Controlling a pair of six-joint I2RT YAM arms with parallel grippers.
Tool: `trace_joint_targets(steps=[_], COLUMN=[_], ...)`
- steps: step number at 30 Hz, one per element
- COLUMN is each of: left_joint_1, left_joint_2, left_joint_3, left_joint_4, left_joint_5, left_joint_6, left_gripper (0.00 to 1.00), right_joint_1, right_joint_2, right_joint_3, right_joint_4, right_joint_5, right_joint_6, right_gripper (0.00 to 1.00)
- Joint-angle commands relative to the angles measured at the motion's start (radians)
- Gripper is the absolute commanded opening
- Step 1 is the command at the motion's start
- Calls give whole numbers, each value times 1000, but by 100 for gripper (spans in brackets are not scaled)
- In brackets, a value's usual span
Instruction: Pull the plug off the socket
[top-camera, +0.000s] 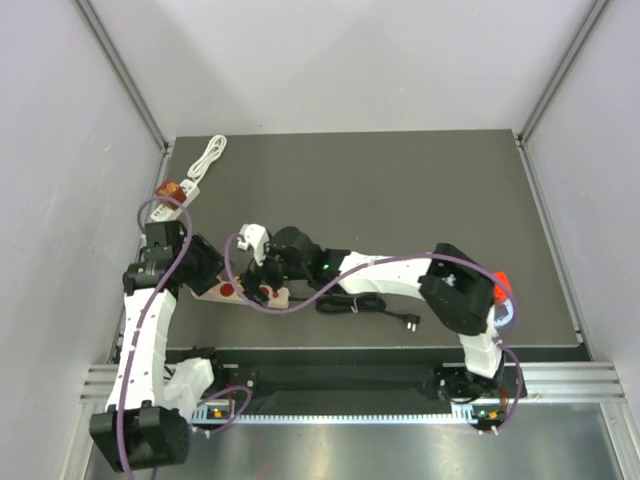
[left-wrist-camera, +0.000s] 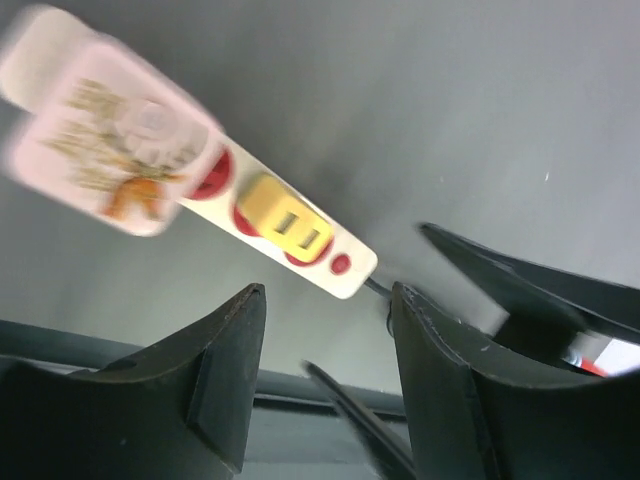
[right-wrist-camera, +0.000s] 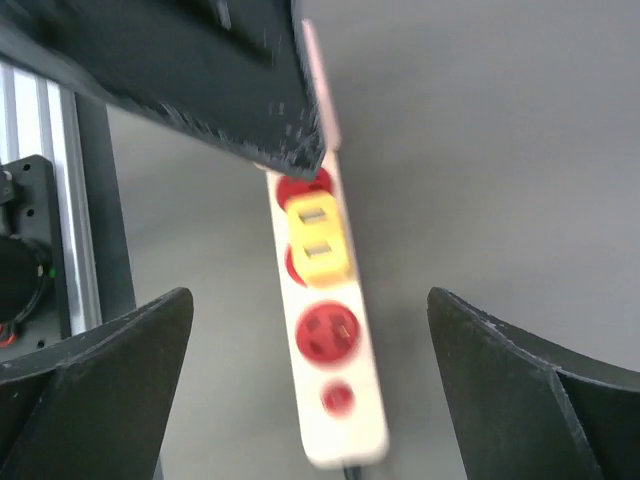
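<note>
A cream power strip (top-camera: 240, 293) with red sockets lies at the near left of the mat. A yellow plug (right-wrist-camera: 320, 238) sits in its middle socket and also shows in the left wrist view (left-wrist-camera: 285, 220). A blurred white block with an orange picture (left-wrist-camera: 110, 150) is at the strip's far end; I cannot tell if it is seated. My left gripper (left-wrist-camera: 328, 295) is open and empty, over the strip's far end. My right gripper (right-wrist-camera: 310, 300) is open and empty, its fingers wide on either side of the strip (right-wrist-camera: 335, 400). In the top view both grippers, left (top-camera: 207, 268) and right (top-camera: 264, 272), hover over the strip.
A black cable (top-camera: 355, 303) with a loose plug lies right of the strip. A white coiled cable (top-camera: 208, 158) and an orange item (top-camera: 170, 190) lie at the back left. A red object (top-camera: 501, 285) is at the right. A dark arm part (right-wrist-camera: 180, 70) crosses the right wrist view.
</note>
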Motion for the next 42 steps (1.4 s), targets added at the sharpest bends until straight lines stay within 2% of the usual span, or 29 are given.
trace_joint_targets(steps=[1,3,8,9,10,16,22,28,30,37,39,40,42], left_joint_1=[-120,-202,-267,-275,-280,-287,-287,-287,-287,-287,-287,-287,-287], left_joint_2=[33,63,106,112,124,184,216,279,300,307,311,311,305], left_joint_3=[-1,-7,-24,-32,-35,-52,-64,-65,-67,-82,-85,-87,-88], left_joint_4=[64,79,95,105,110,81,84,131,135,138,141,139,138], left_joint_5=[-59,-111,-188,-197,-200,-278,-297,-295,-289,-312,-314,-315,-323], left_joint_6=[-91,-147,-244,-264,-275,-336,-399,-418,-419,-415,-402,-396,-372], left_gripper=[58,58,59,59,67,69,69,64,58,51,44,35,28], right_joint_1=[-43,-55,-81,-81,-81,-66,-46,-20,-15,5,6,3,-1], right_joint_2=[-155,-189,-203,-194,-188,-120,-57,-14,3,41,30,23,-3], right_joint_3=[-91,-189,-309,-318,-326,-329,-306,-269,-252,-202,-189,-182,-160], right_joint_4=[66,115,173,192,221,284,339,344,344,331,298,273,194], right_joint_5=[29,-4,-70,-78,-87,-127,-136,-136,-126,-90,-75,-66,-55], right_joint_6=[8,-44,-133,-153,-161,-195,-219,-256,-261,-250,-201,-184,-129], right_gripper=[100,100,99,98,98,96,93,89,88,84,84,85,87])
